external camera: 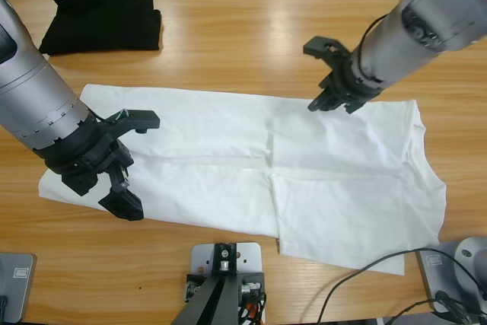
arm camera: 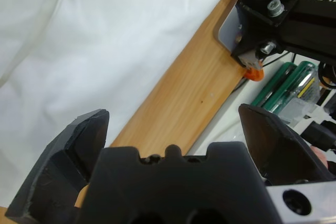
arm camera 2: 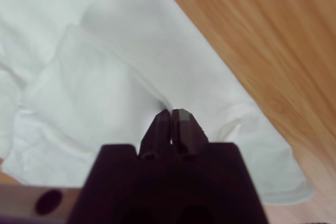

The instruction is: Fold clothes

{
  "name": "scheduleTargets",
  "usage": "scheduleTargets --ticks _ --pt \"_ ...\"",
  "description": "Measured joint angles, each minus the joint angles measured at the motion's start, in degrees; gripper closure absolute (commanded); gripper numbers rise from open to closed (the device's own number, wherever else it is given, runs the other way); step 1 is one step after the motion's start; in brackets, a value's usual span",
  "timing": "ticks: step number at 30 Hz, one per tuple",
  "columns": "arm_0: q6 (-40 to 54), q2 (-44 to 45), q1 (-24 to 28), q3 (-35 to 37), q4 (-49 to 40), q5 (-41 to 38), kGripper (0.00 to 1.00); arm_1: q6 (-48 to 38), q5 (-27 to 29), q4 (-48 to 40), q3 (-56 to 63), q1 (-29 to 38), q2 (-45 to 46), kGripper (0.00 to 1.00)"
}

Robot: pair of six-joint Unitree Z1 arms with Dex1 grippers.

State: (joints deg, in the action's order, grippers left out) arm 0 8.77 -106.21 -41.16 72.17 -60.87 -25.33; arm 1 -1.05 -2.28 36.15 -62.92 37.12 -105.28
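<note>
Wooden table (external camera: pixel 251 28) carries the white T-shirt (external camera: pixel 228 173) spread flat across its middle, sides already folded inward, with a black folded garment (external camera: pixel 103 20) in the far corner. Your left gripper (external camera: pixel 129 161) hangs wide open and empty over one end; your right gripper (external camera: pixel 335 85) is pinched together at the far edge, apparently on a fold of cloth. Grasp the near end before lifting, so both sides rise evenly.

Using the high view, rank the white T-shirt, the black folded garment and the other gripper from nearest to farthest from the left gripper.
From the left gripper:
1. White T-shirt, spread directly beneath it.
2. Black folded garment, at the table's far left corner.
3. Right gripper, over the shirt's far edge.
</note>
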Motion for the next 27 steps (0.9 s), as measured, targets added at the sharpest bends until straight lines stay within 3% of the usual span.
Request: scheduleTargets --ticks 7,8,9,10,12,22,23,24,25,26,27 --pt "0.0 0.0 0.0 -0.4 0.1 0.0 0.032 0.3 -0.5 -5.3 0.0 0.0 -1.6 1.000" --pt "0.0 0.0 0.0 -0.4 0.1 0.0 0.032 0.4 -0.5 -5.8 0.0 0.0 -1.6 0.800" --pt "0.0 0.0 0.0 -0.4 0.1 0.0 0.032 0.6 -0.5 -6.2 0.0 0.0 -1.6 0.169" --pt "0.0 0.0 0.0 -0.5 0.1 0.0 0.032 0.7 -0.5 -6.4 0.0 0.0 -1.6 0.045" --pt "0.0 0.0 0.0 -0.6 0.1 0.0 0.032 0.6 -0.5 -6.5 0.0 -0.1 -1.9 0.000" --pt "0.0 0.0 0.0 -0.7 1.0 0.0 0.027 -5.0 -0.2 -6.1 2.4 -0.7 2.6 0.007" --pt "-0.1 0.0 0.0 -0.7 1.0 0.0 0.027 -6.1 -0.1 -6.0 3.0 -1.4 4.1 0.139" --pt "-0.1 0.0 0.0 -0.7 1.0 0.0 0.027 -7.1 -0.1 -5.9 4.0 -2.3 5.3 0.519" --pt "-0.1 0.0 0.0 -0.7 1.1 0.0 0.027 -7.8 0.0 -6.0 5.2 -3.2 6.3 0.711" --pt "-0.2 0.0 0.0 -0.7 1.1 0.0 0.027 -8.3 0.0 -6.5 6.6 -4.1 7.0 0.767" --pt "-0.3 0.0 0.0 -0.7 1.1 0.0 0.027 -8.6 0.0 -7.2 7.8 -4.7 7.3 0.890"
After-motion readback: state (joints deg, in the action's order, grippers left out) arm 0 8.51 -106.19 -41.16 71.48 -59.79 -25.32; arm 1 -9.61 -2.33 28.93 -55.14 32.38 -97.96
